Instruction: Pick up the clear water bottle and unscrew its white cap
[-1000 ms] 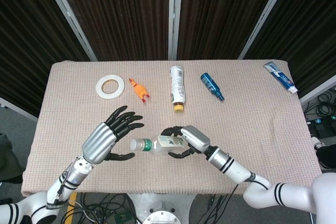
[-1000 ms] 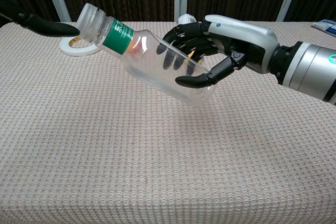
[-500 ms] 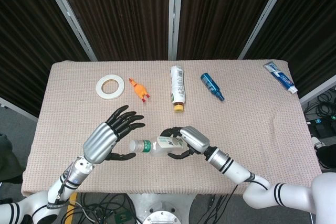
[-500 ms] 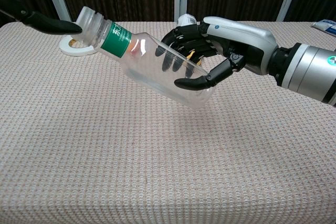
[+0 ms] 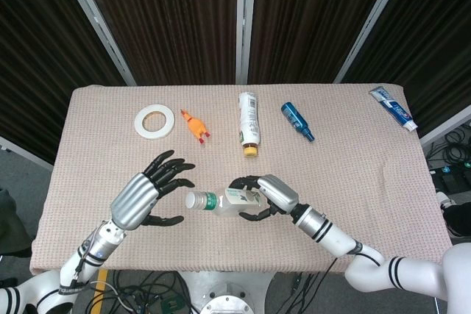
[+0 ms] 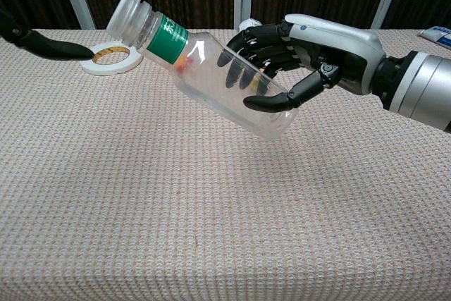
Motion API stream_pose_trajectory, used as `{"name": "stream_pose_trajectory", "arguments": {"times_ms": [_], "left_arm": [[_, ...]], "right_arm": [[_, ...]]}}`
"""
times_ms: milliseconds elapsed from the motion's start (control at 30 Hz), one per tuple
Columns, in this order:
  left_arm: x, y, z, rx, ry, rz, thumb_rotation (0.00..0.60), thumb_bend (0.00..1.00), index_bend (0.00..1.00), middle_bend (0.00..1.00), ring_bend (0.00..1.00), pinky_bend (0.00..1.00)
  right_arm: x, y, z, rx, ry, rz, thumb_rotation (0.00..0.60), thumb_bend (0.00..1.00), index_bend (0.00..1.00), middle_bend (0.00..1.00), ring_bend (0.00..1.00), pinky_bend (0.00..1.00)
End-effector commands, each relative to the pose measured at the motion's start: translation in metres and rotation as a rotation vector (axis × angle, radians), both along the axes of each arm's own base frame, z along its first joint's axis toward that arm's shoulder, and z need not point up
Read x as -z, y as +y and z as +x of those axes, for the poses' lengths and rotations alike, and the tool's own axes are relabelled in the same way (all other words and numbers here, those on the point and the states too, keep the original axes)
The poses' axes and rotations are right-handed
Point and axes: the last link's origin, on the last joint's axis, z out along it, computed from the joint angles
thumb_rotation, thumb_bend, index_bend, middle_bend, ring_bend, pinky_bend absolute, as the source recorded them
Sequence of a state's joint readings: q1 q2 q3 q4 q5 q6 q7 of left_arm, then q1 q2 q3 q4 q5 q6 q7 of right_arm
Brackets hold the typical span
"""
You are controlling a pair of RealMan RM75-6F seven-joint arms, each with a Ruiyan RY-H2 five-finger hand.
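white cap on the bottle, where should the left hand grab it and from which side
Wrap the fingers around the white cap on its ribbed side wall, coming from the robot's left along the bottle's axis. The right hand holds the clear bottle tilted, cap end up toward the open left hand.

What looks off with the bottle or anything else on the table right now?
Nothing is spilled or damaged. The clear bottle is held tilted off the table by the right hand, white cap end up and toward the left hand, which is open beside the cap without gripping it.

Head overhead, downward; chest low, close, forward.
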State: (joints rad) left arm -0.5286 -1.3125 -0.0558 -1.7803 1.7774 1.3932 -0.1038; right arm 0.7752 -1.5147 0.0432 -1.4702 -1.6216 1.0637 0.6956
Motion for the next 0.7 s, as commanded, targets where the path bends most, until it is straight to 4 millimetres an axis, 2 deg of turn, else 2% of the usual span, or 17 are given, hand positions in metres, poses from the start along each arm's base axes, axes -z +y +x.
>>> {"name": "stream_pose_trajectory", "arguments": {"times_ms": [33, 333, 700], "left_arm": [[0.0002, 0.0002, -0.0005, 0.002, 0.005, -0.007, 0.6, 0.12, 0.37, 0.14, 0.1, 0.05], [0.0004, 0.0022, 0.0021, 0.004, 0.02, -0.026, 0.6, 0.21, 0.38, 0.14, 0.1, 0.05], [0.0007, 0.0022, 0.0035, 0.008, 0.048, -0.05, 0.6, 0.26, 0.36, 0.14, 0.1, 0.05]], "right_arm": [[-0.0001, 0.0002, 0.0001, 0.0, -0.003, 0.003, 0.6, 0.45, 0.55, 0.48, 0.34, 0.43], [0.0014, 0.0, 0.0027, -0.005, -0.01, 0.004, 0.6, 0.45, 0.55, 0.48, 0.35, 0.44], [0.0021, -0.0011, 0.0021, -0.004, -0.003, 0.002, 0.6, 0.45, 0.55, 0.48, 0.35, 0.44]]}}
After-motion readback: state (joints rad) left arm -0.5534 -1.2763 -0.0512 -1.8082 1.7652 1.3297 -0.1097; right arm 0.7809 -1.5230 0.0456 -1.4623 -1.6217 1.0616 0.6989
